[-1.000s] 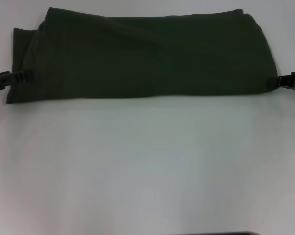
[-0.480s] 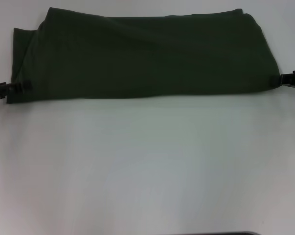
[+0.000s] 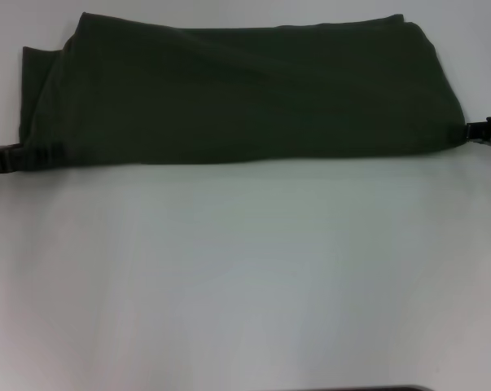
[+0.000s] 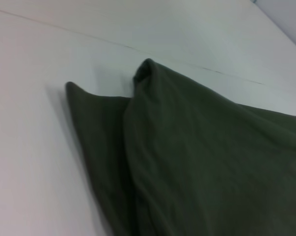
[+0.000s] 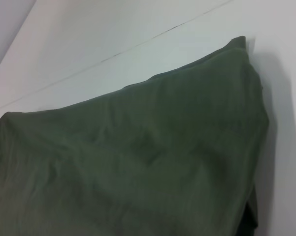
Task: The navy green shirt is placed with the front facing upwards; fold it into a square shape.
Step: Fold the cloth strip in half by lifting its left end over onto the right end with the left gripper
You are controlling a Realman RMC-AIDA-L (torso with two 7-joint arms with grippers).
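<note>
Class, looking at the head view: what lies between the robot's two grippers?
Only the folded navy green shirt spans from the left gripper to the right gripper, on the white table.

The large dark olive-green cotton shirt (image 3: 245,90) is laid folded across the far part of the white table (image 3: 245,277), flanked at its near corners by the left gripper (image 3: 33,155) and right gripper (image 3: 471,132).
</note>
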